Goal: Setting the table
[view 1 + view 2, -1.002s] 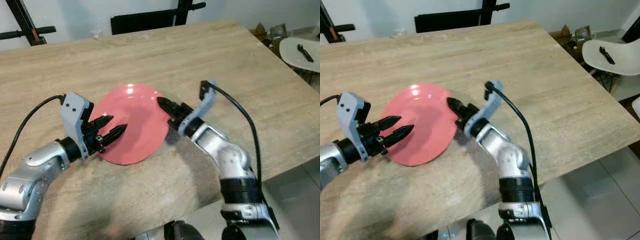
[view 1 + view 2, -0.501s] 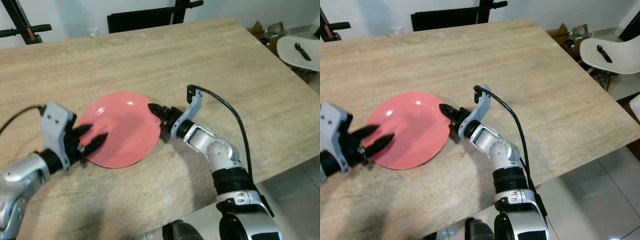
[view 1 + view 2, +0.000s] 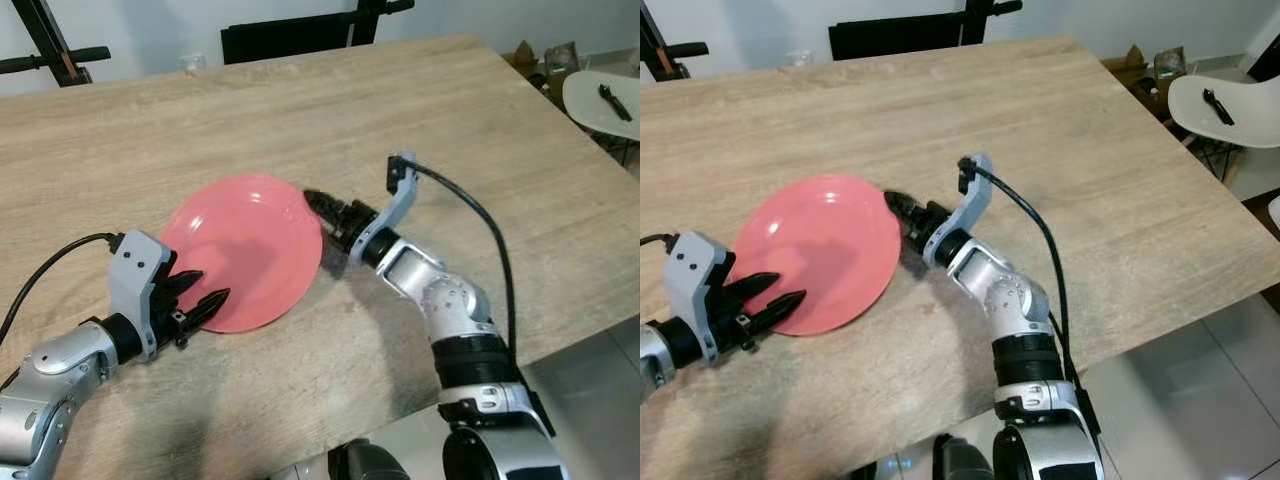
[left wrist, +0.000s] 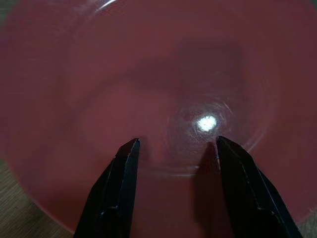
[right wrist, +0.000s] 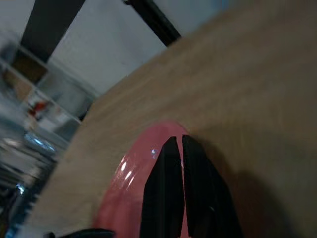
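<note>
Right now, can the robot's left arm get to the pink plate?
Probably yes. The left gripper hangs open right over the near edge of the pink plate, and nothing lies between them. The right gripper is shut at the plate's right rim.

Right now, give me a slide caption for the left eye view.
Both hands flank a pink plate on the wooden table: left hand open, right hand shut at its rim.

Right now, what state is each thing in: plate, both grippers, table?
Pink plate: flat on the table, empty.
Left gripper: open, fingers over the plate's near rim.
Right gripper: shut, tips at the plate's right rim.
Wooden table: bears just the plate.
</note>
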Robot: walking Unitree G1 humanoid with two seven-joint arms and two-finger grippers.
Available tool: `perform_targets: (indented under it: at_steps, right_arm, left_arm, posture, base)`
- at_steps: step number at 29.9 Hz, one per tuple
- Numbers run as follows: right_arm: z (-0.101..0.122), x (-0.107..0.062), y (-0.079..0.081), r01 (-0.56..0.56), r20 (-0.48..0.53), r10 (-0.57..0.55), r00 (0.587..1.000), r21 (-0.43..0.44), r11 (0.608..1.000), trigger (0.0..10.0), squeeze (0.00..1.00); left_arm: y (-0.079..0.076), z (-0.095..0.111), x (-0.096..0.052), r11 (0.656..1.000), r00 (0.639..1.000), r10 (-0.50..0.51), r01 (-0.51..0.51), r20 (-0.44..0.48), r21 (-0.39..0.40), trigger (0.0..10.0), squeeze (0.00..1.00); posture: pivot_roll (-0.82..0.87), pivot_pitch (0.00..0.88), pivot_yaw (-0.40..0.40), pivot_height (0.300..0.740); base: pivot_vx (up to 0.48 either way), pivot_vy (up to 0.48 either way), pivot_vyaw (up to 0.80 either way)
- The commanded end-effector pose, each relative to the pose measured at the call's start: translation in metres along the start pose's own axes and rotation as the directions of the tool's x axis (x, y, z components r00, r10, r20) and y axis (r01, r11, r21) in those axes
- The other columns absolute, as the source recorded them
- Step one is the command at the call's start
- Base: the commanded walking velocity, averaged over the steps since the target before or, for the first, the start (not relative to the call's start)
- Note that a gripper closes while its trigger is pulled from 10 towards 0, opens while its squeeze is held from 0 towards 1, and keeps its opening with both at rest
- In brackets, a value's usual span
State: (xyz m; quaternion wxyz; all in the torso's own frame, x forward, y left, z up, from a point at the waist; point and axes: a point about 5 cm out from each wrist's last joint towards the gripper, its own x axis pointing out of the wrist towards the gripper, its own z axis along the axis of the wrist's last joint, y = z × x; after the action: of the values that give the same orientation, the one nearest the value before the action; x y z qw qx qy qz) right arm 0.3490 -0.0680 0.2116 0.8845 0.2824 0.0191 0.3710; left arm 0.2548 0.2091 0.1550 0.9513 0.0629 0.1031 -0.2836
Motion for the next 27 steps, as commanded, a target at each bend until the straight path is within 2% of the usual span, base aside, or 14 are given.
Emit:
perform_targets:
  at_steps: [1,2,3,6,8,9,11,12,14,18,21,25,26,27]
  right_arm:
    - [-0.003,-0.002,0.001,-0.008,-0.011,0.008,1.000,-0.025,1.000,10.0,0.00]
    - [-0.003,-0.002,0.002,-0.008,-0.021,0.007,1.000,-0.036,0.999,10.0,0.00]
    - [-0.008,-0.003,0.003,-0.011,-0.093,0.003,0.996,-0.090,0.996,10.0,1.00]
    - [-0.016,-0.007,0.006,-0.047,-0.160,0.033,0.987,-0.079,0.996,10.0,1.00]
    - [-0.016,-0.007,0.006,-0.047,-0.160,0.033,0.987,-0.079,0.996,10.0,1.00]
    - [-0.022,-0.011,0.000,-0.014,-0.217,0.001,0.976,-0.056,0.998,10.0,1.00]
    - [-0.024,-0.014,-0.004,-0.002,-0.229,-0.012,0.973,-0.059,0.998,10.0,1.00]
    - [-0.024,-0.019,-0.014,0.044,-0.241,-0.068,0.968,-0.104,0.994,10.0,0.00]
    - [-0.020,-0.022,-0.019,0.065,-0.231,-0.088,0.969,-0.104,0.992,10.0,0.00]
    - [0.016,-0.030,-0.027,0.077,-0.083,-0.090,0.993,-0.145,0.986,10.0,0.00]
    - [0.032,-0.033,-0.030,0.095,-0.044,-0.103,0.994,-0.157,0.983,10.0,0.00]
    - [0.027,-0.036,-0.034,0.092,-0.102,-0.105,0.989,-0.122,0.988,10.0,0.00]
    - [0.015,-0.037,-0.034,0.070,-0.140,-0.076,0.987,-0.046,0.996,10.0,0.00]
    - [0.015,-0.037,-0.034,0.070,-0.140,-0.076,0.987,-0.046,0.996,10.0,0.00]
  left_arm:
    - [-0.002,-0.020,-0.002,0.999,0.996,-0.001,-0.003,-0.088,-0.043,10.0,0.00]
    - [-0.003,-0.020,-0.002,0.999,0.996,-0.001,-0.003,-0.088,-0.043,10.0,0.00]
    - [-0.004,-0.020,-0.001,0.999,0.997,-0.003,0.000,-0.083,-0.044,10.0,0.00]
    - [-0.005,-0.019,0.000,0.999,0.997,-0.001,-0.002,-0.072,-0.046,10.0,0.00]
    - [-0.005,-0.019,0.000,0.999,0.997,-0.001,-0.002,-0.072,-0.046,10.0,0.00]
    - [-0.005,-0.020,-0.001,0.999,0.998,0.000,-0.004,-0.069,-0.046,10.0,0.00]
    - [-0.005,-0.020,-0.001,0.999,0.998,0.001,-0.004,-0.068,-0.046,10.0,0.00]
    - [-0.005,-0.020,-0.001,0.999,0.998,0.006,-0.009,-0.063,-0.052,10.0,0.00]
    - [-0.006,-0.021,-0.002,0.999,0.998,0.007,-0.011,-0.063,-0.053,10.0,0.00]
    - [-0.011,-0.026,-0.003,0.998,0.998,0.009,-0.014,-0.065,-0.063,10.0,0.00]
    - [-0.013,-0.026,-0.003,0.998,0.998,0.005,-0.009,-0.061,-0.068,10.0,0.00]
    - [-0.013,-0.025,-0.001,0.998,0.998,0.004,-0.008,-0.055,-0.068,10.0,0.00]
    - [-0.013,-0.024,0.000,0.998,0.999,0.005,-0.009,-0.050,-0.067,10.0,0.00]
    - [-0.013,-0.024,0.000,0.998,0.999,0.005,-0.009,-0.050,-0.067,10.0,0.00]
  posture:
    - [-0.06,0.186,0.032,0.740]
    - [-0.06,0.186,0.032,0.740]
    - [-0.06,0.187,0.030,0.740]
    - [-0.06,0.189,0.027,0.740]
    - [-0.06,0.189,0.027,0.740]
    - [-0.06,0.190,0.022,0.740]
    - [-0.06,0.190,0.022,0.740]
    - [-0.06,0.193,0.016,0.740]
    - [-0.07,0.194,0.009,0.740]
    - [-0.07,0.196,0.001,0.740]
    - [-0.07,0.196,0.001,0.740]
    - [-0.07,0.194,-0.003,0.740]
    - [-0.07,0.193,-0.005,0.740]
    - [-0.07,0.193,-0.005,0.740]
  base:
    - [0.000,0.000,0.00]
    - [0.000,0.000,0.00]
    - [0.000,0.000,0.00]
    - [0.000,0.000,0.00]
    - [0.000,0.000,0.00]
    - [0.000,0.000,0.00]
    - [0.000,0.000,0.00]
    - [0.000,0.000,0.00]
    - [0.000,0.000,0.00]
    - [0.000,0.000,0.00]
    - [0.000,0.000,0.00]
    - [0.000,0.000,0.00]
    - [0.000,0.000,0.00]
    - [0.000,0.000,0.00]
